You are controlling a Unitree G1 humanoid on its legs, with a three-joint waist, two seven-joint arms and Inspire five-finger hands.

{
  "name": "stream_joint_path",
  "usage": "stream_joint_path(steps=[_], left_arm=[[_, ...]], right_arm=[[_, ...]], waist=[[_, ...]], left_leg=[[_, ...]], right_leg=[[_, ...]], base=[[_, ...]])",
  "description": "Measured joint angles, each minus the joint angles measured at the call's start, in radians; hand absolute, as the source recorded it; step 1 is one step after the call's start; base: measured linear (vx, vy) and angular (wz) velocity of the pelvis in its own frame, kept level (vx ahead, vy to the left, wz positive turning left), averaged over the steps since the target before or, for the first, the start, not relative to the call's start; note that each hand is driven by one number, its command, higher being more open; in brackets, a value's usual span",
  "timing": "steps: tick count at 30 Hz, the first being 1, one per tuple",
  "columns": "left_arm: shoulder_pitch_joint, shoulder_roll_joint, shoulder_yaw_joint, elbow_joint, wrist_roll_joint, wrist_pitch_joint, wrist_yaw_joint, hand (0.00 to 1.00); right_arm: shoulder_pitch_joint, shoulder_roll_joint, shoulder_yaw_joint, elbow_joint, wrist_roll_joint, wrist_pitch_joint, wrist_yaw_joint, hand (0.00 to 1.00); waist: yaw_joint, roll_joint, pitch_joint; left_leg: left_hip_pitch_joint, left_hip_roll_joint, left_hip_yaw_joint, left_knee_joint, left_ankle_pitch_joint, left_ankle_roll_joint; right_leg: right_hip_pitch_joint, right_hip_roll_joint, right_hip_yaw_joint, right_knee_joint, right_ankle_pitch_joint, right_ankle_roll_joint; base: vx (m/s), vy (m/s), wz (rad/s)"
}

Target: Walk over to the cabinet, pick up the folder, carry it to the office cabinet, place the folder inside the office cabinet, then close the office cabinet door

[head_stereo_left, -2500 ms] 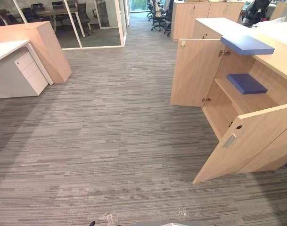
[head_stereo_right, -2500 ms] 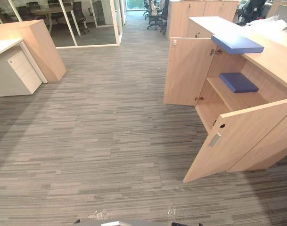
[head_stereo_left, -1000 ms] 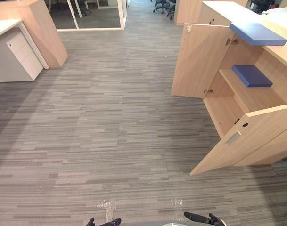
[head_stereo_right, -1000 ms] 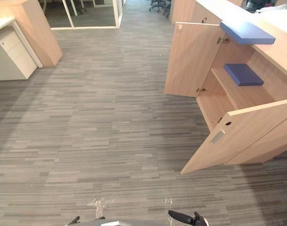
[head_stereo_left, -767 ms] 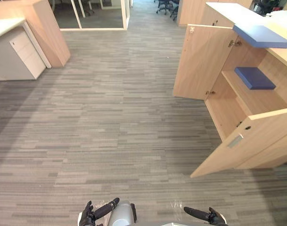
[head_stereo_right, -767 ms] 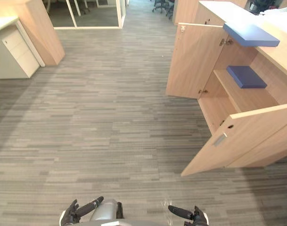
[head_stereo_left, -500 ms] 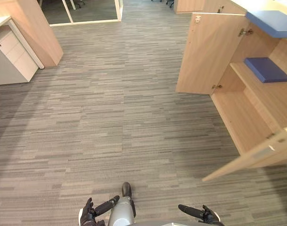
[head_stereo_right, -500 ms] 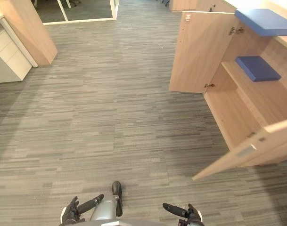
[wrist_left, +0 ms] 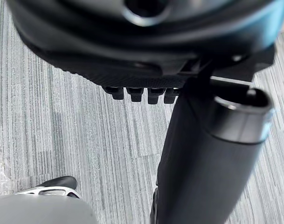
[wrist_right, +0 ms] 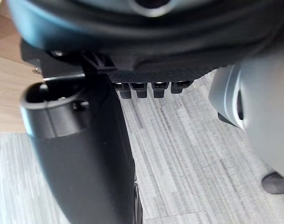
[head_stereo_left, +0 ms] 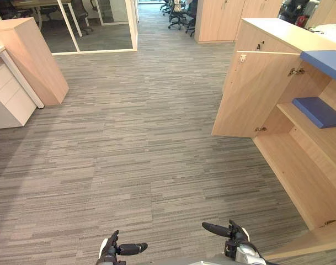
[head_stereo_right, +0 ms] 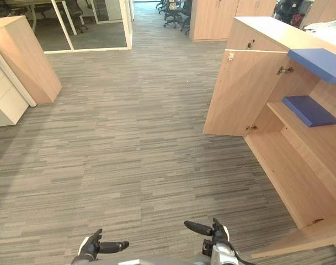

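**Two folders, two open doors, two empty hands**

The office cabinet point(head_stereo_left: 300, 171) stands at 3 o'clock, with its far door point(head_stereo_left: 256, 94) and near door point(head_stereo_left: 308, 245) open. The top folder point(head_stereo_left: 325, 62) lies on the cabinet and the shelf folder point(head_stereo_left: 319, 112) inside it. At 6 o'clock the left hand point(head_stereo_left: 108, 252) and right hand point(head_stereo_left: 232, 234) hold nothing, fingers loose. Since before, the camera tilted up; both folders stayed.

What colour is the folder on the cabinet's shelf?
Dark blue folder, clearest in the right eye view.

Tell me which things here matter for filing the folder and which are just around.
Job: open office cabinet, blue folder on its shelf, blue folder on its top.
Just around: white drawer unit, office chairs, glass partition.
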Motion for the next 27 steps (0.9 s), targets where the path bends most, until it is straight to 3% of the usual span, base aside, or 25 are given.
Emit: stream_joint_path(steps=[1,2,3,4,6,7,8,9,10,12,15,17,18,19,20,21,22,23,24,25,27], left_arm=[[-0.004,0.011,0.002,0.000,0.001,0.000,-0.003,1.00],[0.006,0.022,0.005,-0.001,0.002,0.002,-0.005,1.00],[0.014,0.023,0.007,-0.001,0.003,0.004,-0.004,1.00],[0.022,0.011,0.028,-0.001,0.010,0.009,-0.005,1.00],[0.027,-0.023,0.082,-0.001,0.035,0.013,-0.004,1.00],[0.029,-0.034,0.125,-0.007,0.040,0.016,-0.007,1.00],[0.024,-0.043,0.176,-0.029,0.036,0.022,-0.010,1.00],[0.026,-0.054,0.203,-0.042,0.031,0.023,-0.006,1.00],[0.033,-0.071,0.248,-0.067,0.009,0.023,-0.003,1.00],[0.055,-0.087,0.283,-0.099,-0.015,0.022,-0.001,1.00],[0.061,-0.091,0.311,-0.114,-0.069,0.003,0.004,1.00],[0.058,-0.099,0.322,-0.115,-0.102,-0.001,0.010,1.00],[0.058,-0.112,0.350,-0.114,-0.114,0.000,0.023,1.00],[0.057,-0.115,0.356,-0.114,-0.116,0.000,0.025,1.00],[0.054,-0.118,0.367,-0.113,-0.120,0.000,0.037,1.00],[0.054,-0.126,0.383,-0.112,-0.121,0.000,0.044,1.00],[0.057,-0.132,0.386,-0.109,-0.121,0.000,0.047,1.00],[0.065,-0.147,0.397,-0.098,-0.128,0.002,0.052,1.00],[0.063,-0.139,0.402,-0.091,-0.137,0.002,0.055,1.00],[0.058,-0.121,0.409,-0.089,-0.136,0.001,0.061,1.00],[0.058,-0.124,0.432,-0.089,-0.135,0.001,0.074,1.00]], right_arm=[[-0.005,0.014,-0.001,-0.004,0.000,-0.001,0.000,1.00],[-0.001,0.029,-0.003,-0.004,0.000,-0.002,0.000,1.00],[0.004,0.032,-0.003,-0.007,0.000,-0.005,0.000,1.00],[0.010,0.031,-0.005,-0.010,0.000,-0.006,0.001,1.00],[0.019,0.030,-0.006,-0.016,0.000,-0.007,0.001,1.00],[0.027,0.038,-0.007,-0.025,0.006,-0.006,0.000,1.00],[0.030,0.047,-0.008,-0.029,0.024,0.004,-0.001,1.00],[0.033,0.049,-0.008,-0.032,0.039,0.009,-0.001,1.00],[0.043,0.045,-0.011,-0.044,0.046,0.011,-0.002,1.00],[0.055,0.045,-0.026,-0.043,0.047,0.012,-0.005,1.00],[0.060,0.042,-0.048,-0.011,0.049,0.015,-0.012,1.00],[0.047,0.036,-0.051,0.009,0.066,0.017,-0.017,1.00],[0.043,0.038,-0.060,0.022,0.080,0.017,-0.020,1.00],[0.043,0.039,-0.060,0.022,0.080,0.017,-0.019,1.00],[0.044,0.044,-0.062,0.022,0.079,0.016,-0.020,1.00],[0.047,0.045,-0.062,0.021,0.078,0.016,-0.020,1.00],[0.050,0.043,-0.062,0.019,0.078,0.014,-0.020,1.00],[0.065,0.039,-0.051,0.010,0.078,0.012,-0.020,1.00],[0.067,0.045,-0.043,0.010,0.077,0.012,-0.019,1.00],[0.075,0.067,-0.044,0.010,0.077,0.013,-0.016,1.00],[0.084,0.071,-0.021,0.019,0.073,0.019,0.004,1.00]], waist=[[0.004,-0.020,0.016],[0.005,-0.042,0.011],[0.004,-0.044,0.008],[0.005,-0.036,0.005],[0.004,0.002,-0.004],[0.001,0.008,-0.008],[-0.001,-0.003,-0.002],[-0.001,0.002,0.001],[0.004,0.020,0.011],[0.016,0.019,0.013],[0.039,-0.011,0.011],[0.044,-0.018,0.018],[0.050,-0.028,0.023],[0.051,-0.030,0.025],[0.055,-0.038,0.031],[0.057,-0.037,0.030],[0.060,-0.028,0.025],[0.076,-0.007,0.003],[0.083,-0.022,0.001],[0.080,-0.057,-0.013],[0.091,-0.079,-0.033]], left_leg=[[0.022,-0.009,0.003,-0.023,-0.016,0.002],[0.035,-0.013,0.002,-0.020,-0.034,-0.014],[0.041,-0.008,-0.001,-0.014,-0.047,-0.022],[0.048,0.020,-0.004,0.011,-0.080,-0.041],[0.043,0.098,0.003,0.074,-0.135,-0.085],[0.003,0.143,0.001,0.197,-0.166,-0.115],[-0.087,0.203,-0.010,0.440,-0.172,-0.122],[-0.134,0.242,-0.018,0.579,-0.155,-0.119],[-0.220,0.314,-0.053,0.836,-0.096,-0.121],[-0.301,0.365,-0.079,1.045,-0.095,-0.123],[-0.417,0.328,-0.096,1.019,-0.106,-0.135],[-0.454,0.272,-0.147,0.856,-0.124,-0.155],[-0.449,0.198,-0.256,0.611,-0.124,-0.161],[-0.448,0.185,-0.283,0.571,-0.122,-0.163],[-0.447,0.138,-0.398,0.441,-0.112,-0.165],[-0.442,0.111,-0.510,0.332,-0.082,-0.171],[-0.439,0.108,-0.555,0.294,-0.066,-0.180],[-0.438,0.100,-0.580,0.317,0.043,-0.218],[-0.441,0.086,-0.560,0.356,0.028,-0.197],[-0.433,0.064,-0.505,0.386,-0.018,-0.176],[-0.386,0.054,-0.406,0.406,-0.061,-0.126]], right_leg=[[-0.013,0.013,-0.030,-0.132,0.032,-0.001],[-0.023,0.021,-0.047,-0.228,0.091,-0.037],[-0.023,0.026,-0.045,-0.235,0.123,-0.067],[-0.010,0.049,-0.056,-0.230,0.129,-0.086],[0.019,0.127,-0.077,-0.260,0.088,-0.080],[0.040,0.168,-0.086,-0.275,0.053,-0.079],[0.078,0.199,-0.091,-0.298,0.037,-0.084],[0.110,0.223,-0.092,-0.319,0.034,-0.093],[0.178,0.276,-0.082,-0.350,0.017,-0.104],[0.254,0.318,-0.042,-0.369,-0.021,-0.109],[0.328,0.328,0.053,-0.424,-0.043,-0.098],[0.372,0.326,0.123,-0.459,-0.032,-0.081],[0.401,0.306,0.196,-0.473,-0.030,-0.069],[0.406,0.300,0.207,-0.473,-0.032,-0.065],[0.421,0.281,0.254,-0.474,-0.042,-0.046],[0.429,0.264,0.305,-0.471,-0.058,-0.018],[0.431,0.261,0.331,-0.468,-0.068,-0.002],[0.429,0.248,0.392,-0.448,-0.098,0.038],[0.429,0.231,0.416,-0.433,-0.113,0.056],[0.413,0.178,0.438,-0.401,-0.113,0.064],[0.375,0.116,0.452,-0.303,-0.091,0.071]], base=[[0.16,-0.103,0.18],[0.18,-0.128,0.11],[0.23,-0.174,0.05],[0.29,-0.211,-0.04],[0.34,-0.247,-0.11],[0.42,-0.316,-0.09],[0.44,-0.332,-0.08],[0.42,-0.321,-0.18],[0.40,-0.219,-0.35],[0.41,-0.125,-0.64],[0.42,-0.034,-0.93],[0.52,0.106,-1.23],[0.43,0.139,-1.21],[0.43,0.197,-1.47],[0.35,0.215,-1.19],[0.45,0.285,-1.34],[0.58,0.452,-1.45],[0.40,0.336,-1.19],[0.58,0.512,-1.25],[0.45,0.398,-1.11],[0.45,0.429,-1.24]])
